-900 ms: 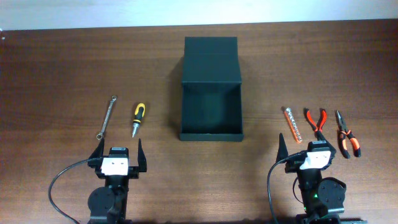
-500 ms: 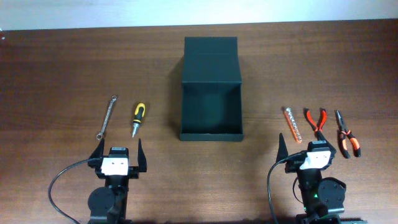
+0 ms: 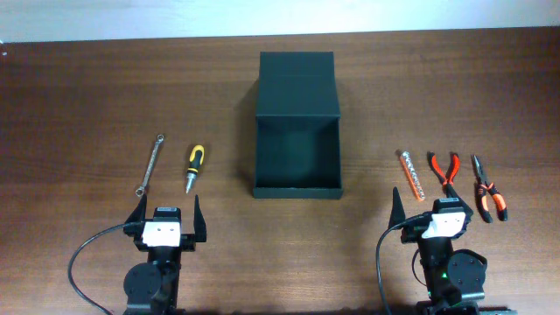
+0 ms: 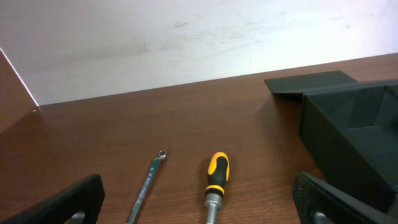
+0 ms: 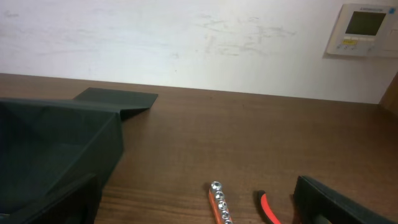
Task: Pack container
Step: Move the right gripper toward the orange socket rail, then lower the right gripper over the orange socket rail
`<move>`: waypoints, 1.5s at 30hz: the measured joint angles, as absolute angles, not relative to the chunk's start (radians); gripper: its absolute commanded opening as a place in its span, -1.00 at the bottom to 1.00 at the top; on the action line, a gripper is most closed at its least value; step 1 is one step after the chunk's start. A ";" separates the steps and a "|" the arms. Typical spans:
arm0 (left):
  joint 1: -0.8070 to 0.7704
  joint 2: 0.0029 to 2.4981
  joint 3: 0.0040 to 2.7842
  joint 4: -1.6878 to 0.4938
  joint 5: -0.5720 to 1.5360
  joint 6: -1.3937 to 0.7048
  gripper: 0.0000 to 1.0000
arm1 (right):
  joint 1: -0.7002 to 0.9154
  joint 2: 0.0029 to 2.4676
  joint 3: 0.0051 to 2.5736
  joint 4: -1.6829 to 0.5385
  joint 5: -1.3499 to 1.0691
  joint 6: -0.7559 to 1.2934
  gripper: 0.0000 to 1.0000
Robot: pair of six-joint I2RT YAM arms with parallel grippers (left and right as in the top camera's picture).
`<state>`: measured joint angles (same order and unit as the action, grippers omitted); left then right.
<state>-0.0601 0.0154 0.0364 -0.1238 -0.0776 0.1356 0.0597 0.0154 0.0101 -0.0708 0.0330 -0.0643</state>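
Note:
The black container [image 3: 297, 159] lies open at the table's middle, its flap lid [image 3: 297, 83] folded back on the far side; it also shows in the left wrist view [image 4: 354, 137] and the right wrist view [image 5: 50, 149]. A wrench [image 3: 150, 164] and a yellow-black screwdriver [image 3: 194, 166] lie left of it. An orange socket rail [image 3: 410, 174], red pliers [image 3: 445, 171] and orange-black pliers [image 3: 486, 187] lie right of it. My left gripper [image 3: 167, 213] is open and empty, just short of the screwdriver [image 4: 214, 183]. My right gripper [image 3: 429, 208] is open and empty, just short of the socket rail [image 5: 219, 200].
A white wall rises past the table's far edge, with a thermostat [image 5: 364, 30] on it in the right wrist view. Bare wooden table [image 3: 87, 105] surrounds the tools.

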 measured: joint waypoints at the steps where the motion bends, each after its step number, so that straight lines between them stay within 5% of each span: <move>1: -0.060 0.015 0.036 -0.124 -0.078 0.135 0.98 | 0.060 0.015 0.010 -0.071 0.033 -0.064 0.97; 20: -0.060 0.015 0.036 -0.124 -0.078 0.135 0.98 | 0.060 0.015 0.010 -0.070 0.025 -0.059 0.98; 26: -0.060 0.017 0.039 -0.135 -0.065 0.058 0.98 | 0.060 0.017 0.030 -0.101 0.006 0.100 0.98; 38: -0.060 0.157 0.167 -0.220 -0.029 0.002 0.98 | 0.060 0.536 0.821 -0.809 -0.022 0.161 0.97; 45: -0.060 0.191 0.176 -0.208 -0.024 -0.002 0.98 | 0.060 0.974 1.375 -1.422 -0.024 0.162 0.97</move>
